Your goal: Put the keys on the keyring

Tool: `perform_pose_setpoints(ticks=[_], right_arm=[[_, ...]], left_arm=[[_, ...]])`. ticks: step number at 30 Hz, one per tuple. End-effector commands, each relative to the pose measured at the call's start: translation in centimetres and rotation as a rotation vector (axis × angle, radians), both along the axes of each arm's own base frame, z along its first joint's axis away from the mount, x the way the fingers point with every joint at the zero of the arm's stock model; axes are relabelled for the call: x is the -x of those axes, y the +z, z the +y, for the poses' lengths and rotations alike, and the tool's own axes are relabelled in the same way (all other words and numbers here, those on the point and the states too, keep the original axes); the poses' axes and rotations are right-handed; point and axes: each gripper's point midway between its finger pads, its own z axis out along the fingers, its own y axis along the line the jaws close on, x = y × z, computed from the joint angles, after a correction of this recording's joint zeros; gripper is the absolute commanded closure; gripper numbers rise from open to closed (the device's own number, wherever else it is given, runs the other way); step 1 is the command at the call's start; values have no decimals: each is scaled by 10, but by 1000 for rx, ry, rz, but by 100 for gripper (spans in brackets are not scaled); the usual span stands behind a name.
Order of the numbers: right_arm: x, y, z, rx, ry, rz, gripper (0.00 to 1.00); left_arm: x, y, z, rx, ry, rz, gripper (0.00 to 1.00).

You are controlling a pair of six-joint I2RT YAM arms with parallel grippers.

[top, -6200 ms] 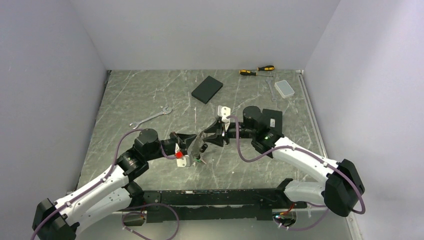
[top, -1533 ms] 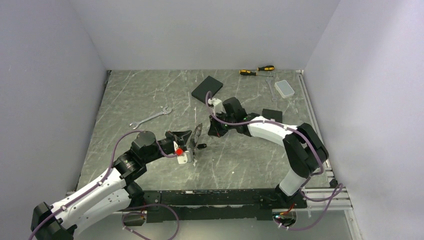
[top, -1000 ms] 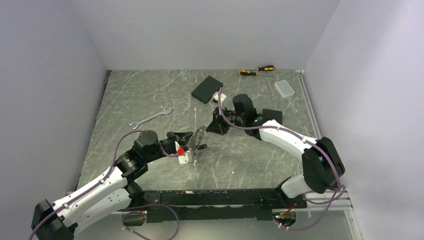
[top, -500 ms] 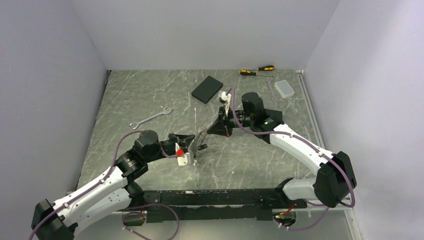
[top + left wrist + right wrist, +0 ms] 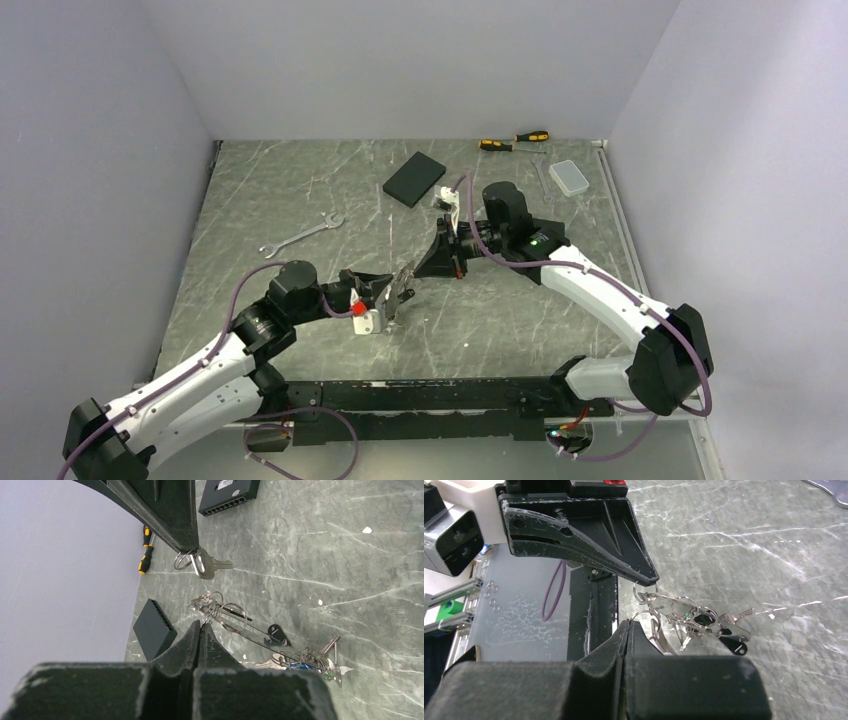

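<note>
Holding both grippers shut, I have them almost tip to tip over the middle of the table [image 5: 300,190]. My left gripper [image 5: 200,625] is closed on the keyring [image 5: 404,281], pinching it at a knot of small split rings. From that knot, thin wire and more rings run away to the keys [image 5: 307,657], a bunch showing blue and green, with a black tag [image 5: 275,632] just beside them. The bunch trails low toward the marble top; I cannot tell whether it touches. My right gripper [image 5: 628,624] sits just far and right of the left one, apart from it. It is clamped on the small ring of a lone key [image 5: 212,565], whose silver blade sticks out sideways from the fingertips. Left and farther back lies a wrench [image 5: 302,234]. A black box [image 5: 414,179] lies beyond the grippers, and screwdrivers [image 5: 513,141] and a clear plastic case [image 5: 571,177] sit at the far right.
</note>
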Motion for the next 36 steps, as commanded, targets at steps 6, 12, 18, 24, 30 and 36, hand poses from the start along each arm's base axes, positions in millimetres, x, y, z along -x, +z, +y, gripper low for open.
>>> perform_pose_setpoints(ticks=[6,12,18,24,30,36], right_arm=[[9,47,5,-160,103,-46,100],[10,52,4,-164,150,-29,100],[10,53,5,-168,181,-15,100],[11,48,5,-151,196,13,100],[11,43,6,-135,216,26,100],[9,38,7,-118,220,38,100]], left_arm=[[6,37,-9,82,-55,-42,100],[9,40,-9,85,-66,-44,100],[11,41,-9,89,-72,-44,100],[13,42,-10,93,-82,-42,100],[15,41,-10,87,-95,-32,100],[16,41,-11,86,-100,-28,100]])
